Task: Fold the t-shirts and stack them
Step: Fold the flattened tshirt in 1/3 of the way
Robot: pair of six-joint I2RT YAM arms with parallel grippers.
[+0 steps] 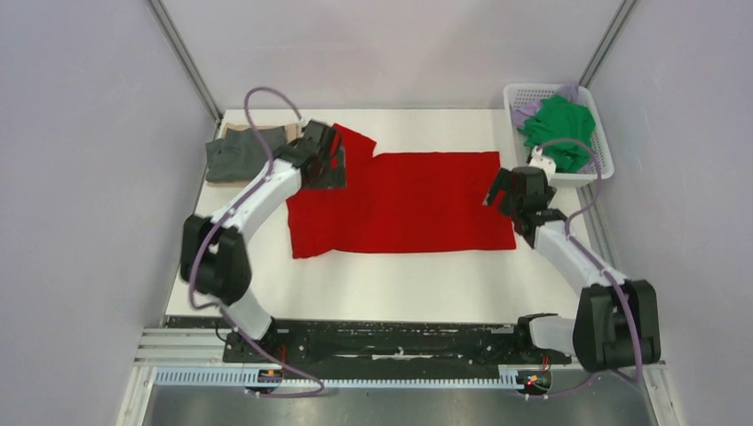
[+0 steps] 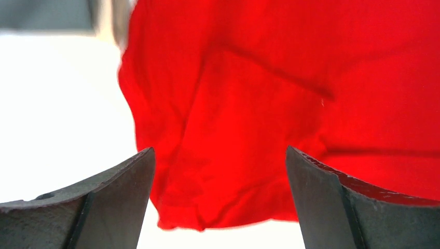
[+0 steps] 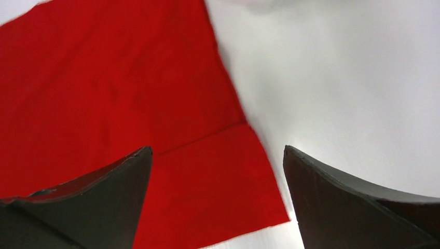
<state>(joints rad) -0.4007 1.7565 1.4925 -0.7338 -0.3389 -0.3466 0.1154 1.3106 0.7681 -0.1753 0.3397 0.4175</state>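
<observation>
A bright red t-shirt (image 1: 404, 202) lies spread flat across the middle of the white table (image 1: 400, 284), its right part doubled over. My left gripper (image 1: 334, 163) hovers over its far left sleeve. In the left wrist view, the gripper (image 2: 219, 149) is open, with rumpled red cloth (image 2: 249, 104) lying loose beneath the gap. My right gripper (image 1: 497, 197) is over the shirt's right edge. Seen from the right wrist, it (image 3: 217, 148) is open above the flat red corner (image 3: 207, 197) and grips nothing. A dark grey t-shirt (image 1: 233, 160) sits folded on a tan one (image 1: 257, 131) at the far left.
A white lattice basket (image 1: 600, 151) stands at the back right corner, holding a green shirt (image 1: 559, 124) and a lilac one (image 1: 529, 110). Grey walls close in the table on both sides. The arm bases sit on the near rail (image 1: 391, 342).
</observation>
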